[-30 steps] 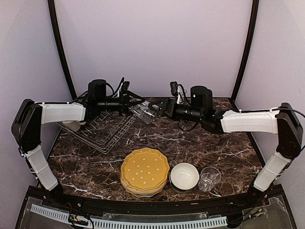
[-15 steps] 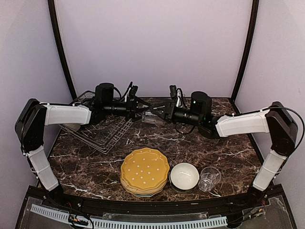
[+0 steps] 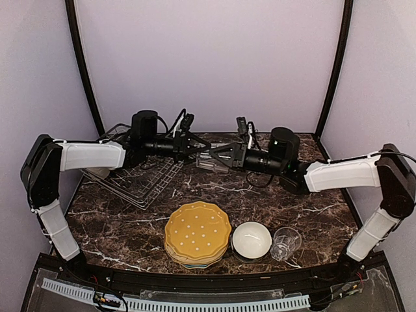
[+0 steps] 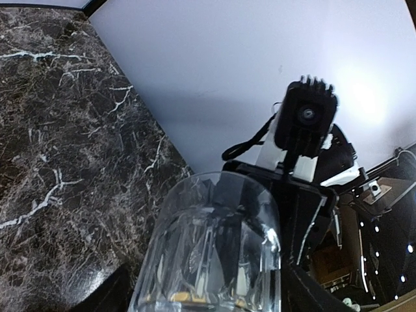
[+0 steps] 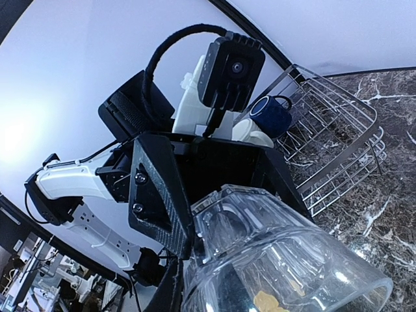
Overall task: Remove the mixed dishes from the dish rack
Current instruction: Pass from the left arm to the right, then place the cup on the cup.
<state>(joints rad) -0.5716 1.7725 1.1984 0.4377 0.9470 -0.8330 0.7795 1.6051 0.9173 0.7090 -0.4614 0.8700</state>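
Observation:
A clear glass tumbler (image 3: 209, 158) hangs on its side above the back middle of the table, between my two grippers. My right gripper (image 3: 218, 156) is shut on its rim end. In the right wrist view the tumbler (image 5: 279, 260) fills the bottom, and one of my right fingers (image 5: 169, 286) lies against it. My left gripper (image 3: 197, 147) holds the tumbler's base end, with its fingers against both sides of the tumbler (image 4: 211, 253) in the left wrist view. The dish rack (image 3: 140, 179) lies at the back left and holds a dark blue mug (image 5: 270, 116) and a cream mug (image 5: 250, 133).
Near the front edge sits a stack of plates with a yellow one on top (image 3: 197, 232). To its right are a white bowl (image 3: 251, 239) and another clear glass (image 3: 286, 242). The purple back wall stands close behind both arms.
My right gripper has shut on the tumbler. My left gripper, which was already holding it, has kept its jaws about as wide as before.

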